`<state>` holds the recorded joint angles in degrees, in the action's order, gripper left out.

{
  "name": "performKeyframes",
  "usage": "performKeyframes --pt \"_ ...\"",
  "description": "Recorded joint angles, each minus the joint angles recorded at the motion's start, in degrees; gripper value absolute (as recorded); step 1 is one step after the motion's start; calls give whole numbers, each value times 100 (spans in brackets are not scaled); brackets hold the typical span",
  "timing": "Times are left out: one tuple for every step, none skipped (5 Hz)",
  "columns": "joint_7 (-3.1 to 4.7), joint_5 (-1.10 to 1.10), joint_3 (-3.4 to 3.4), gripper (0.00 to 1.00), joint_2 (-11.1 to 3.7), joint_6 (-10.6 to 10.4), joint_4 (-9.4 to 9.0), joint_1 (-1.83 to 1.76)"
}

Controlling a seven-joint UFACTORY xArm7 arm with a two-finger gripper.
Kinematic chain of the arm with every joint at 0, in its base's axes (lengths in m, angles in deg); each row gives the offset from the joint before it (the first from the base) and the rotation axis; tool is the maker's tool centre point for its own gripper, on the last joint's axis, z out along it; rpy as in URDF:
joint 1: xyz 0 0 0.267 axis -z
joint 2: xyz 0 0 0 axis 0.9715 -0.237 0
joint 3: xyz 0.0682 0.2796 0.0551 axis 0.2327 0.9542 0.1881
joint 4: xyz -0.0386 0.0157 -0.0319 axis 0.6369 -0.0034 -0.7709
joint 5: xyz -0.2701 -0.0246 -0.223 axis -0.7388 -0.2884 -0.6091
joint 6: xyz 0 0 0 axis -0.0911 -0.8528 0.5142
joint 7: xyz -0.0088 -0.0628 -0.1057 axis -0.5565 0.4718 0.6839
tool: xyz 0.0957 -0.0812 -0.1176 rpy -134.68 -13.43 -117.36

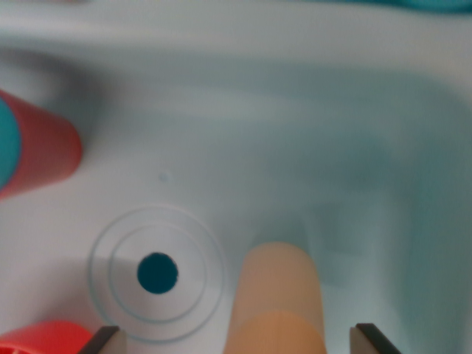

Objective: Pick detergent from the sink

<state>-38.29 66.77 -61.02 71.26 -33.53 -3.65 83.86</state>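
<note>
The wrist view looks down into a pale sink (310,147), and the picture is blurred. A peach-orange rounded bottle (276,295), which looks like the detergent, rises from the bottom edge. My gripper (237,341) is open. Its two dark fingertips (103,341) show at the bottom edge, one on each side of the bottle, with a gap on both sides. The bottle's lower part is cut off by the frame.
The round drain hole (157,273) with raised rings lies just left of the bottle. A red cylinder with a teal end (40,151) lies at the wrist view's left. Another red object (40,338) sits at the bottom left corner. The sink wall curves up on the right.
</note>
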Motion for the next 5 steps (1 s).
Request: performKeyframes --pt "0 0 0 0 0 0 0 0" --pt "47 9 -16 0 -14 -71 -66 16" --pt "47 9 -16 0 -14 -71 -66 16" --pt "64 12 -22 0 -19 -97 -90 22" --pt "64 12 -22 0 -19 -97 -90 22"
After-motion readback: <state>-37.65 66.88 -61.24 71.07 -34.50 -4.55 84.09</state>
